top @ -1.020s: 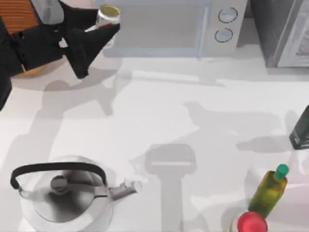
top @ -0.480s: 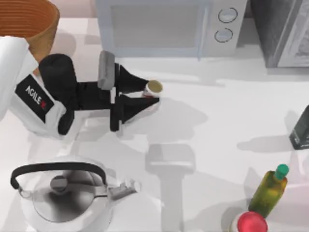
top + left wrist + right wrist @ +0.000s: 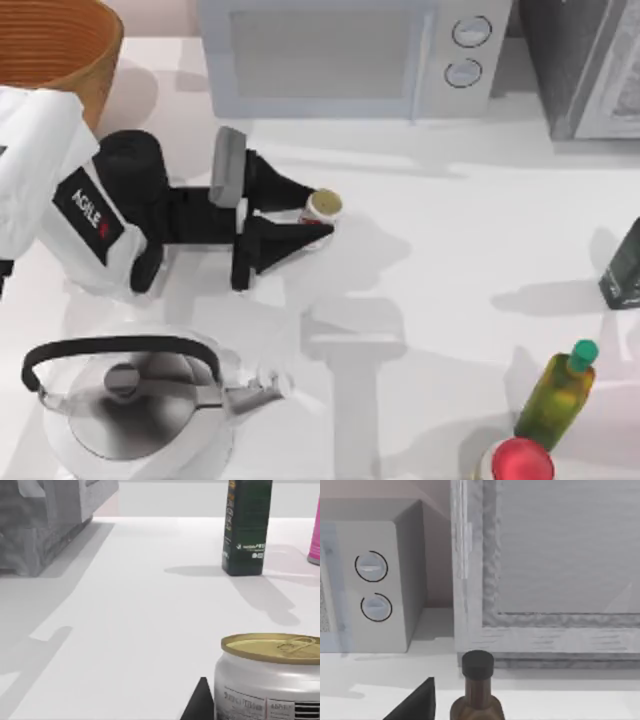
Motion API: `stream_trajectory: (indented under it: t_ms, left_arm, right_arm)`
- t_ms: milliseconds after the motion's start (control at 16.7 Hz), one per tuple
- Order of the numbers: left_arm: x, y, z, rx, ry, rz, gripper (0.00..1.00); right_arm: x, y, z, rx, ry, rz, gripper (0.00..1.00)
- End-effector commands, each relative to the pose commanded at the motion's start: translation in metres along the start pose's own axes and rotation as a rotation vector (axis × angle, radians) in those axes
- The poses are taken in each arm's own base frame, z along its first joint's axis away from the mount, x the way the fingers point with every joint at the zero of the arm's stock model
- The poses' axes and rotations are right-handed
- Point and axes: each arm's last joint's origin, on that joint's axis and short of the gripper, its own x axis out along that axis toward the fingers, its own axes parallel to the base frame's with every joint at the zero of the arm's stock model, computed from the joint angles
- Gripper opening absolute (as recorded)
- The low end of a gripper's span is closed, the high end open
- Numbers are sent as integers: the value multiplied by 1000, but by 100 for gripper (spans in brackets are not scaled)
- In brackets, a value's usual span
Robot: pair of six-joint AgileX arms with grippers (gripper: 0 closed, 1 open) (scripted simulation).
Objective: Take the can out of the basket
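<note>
The can (image 3: 323, 206) has a tan top and a whitish side with red marks. It stands upright between the two black fingers of my left gripper (image 3: 318, 213), which is shut on it, in front of the microwave and low over the table. In the left wrist view the can (image 3: 272, 677) is close up, with a dark fingertip (image 3: 199, 705) beside it. The orange-brown woven basket (image 3: 70, 50) stands at the far left corner, well apart from the can. My right gripper (image 3: 417, 705) is parked at the right side, facing the grey cabinet.
A microwave (image 3: 350, 55) lines the back, with a grey cabinet (image 3: 585, 65) at the back right. A kettle (image 3: 135, 400) stands at the front left. A yellow-green bottle (image 3: 560, 395), a red-capped container (image 3: 520, 462) and a dark green box (image 3: 625, 265) stand at the right. A brown bottle (image 3: 477, 692) is near the right wrist.
My left gripper carried the can from beside the basket at the back left out over the table, then a little nearer the front. The basket is uncovered now.
</note>
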Motion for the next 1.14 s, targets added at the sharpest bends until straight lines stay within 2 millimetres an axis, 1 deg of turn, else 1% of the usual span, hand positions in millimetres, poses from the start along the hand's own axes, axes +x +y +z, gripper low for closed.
stream_trajectory:
  t_ms: [780, 840, 1140]
  left_arm:
    - [0, 0, 0, 0, 0, 0, 98]
    - [0, 0, 0, 0, 0, 0, 100]
    - [0, 0, 0, 0, 0, 0, 100]
  right_arm:
    - [0, 0, 0, 0, 0, 0, 100]
    - [0, 0, 0, 0, 0, 0, 100]
    - [0, 0, 0, 0, 0, 0, 100]
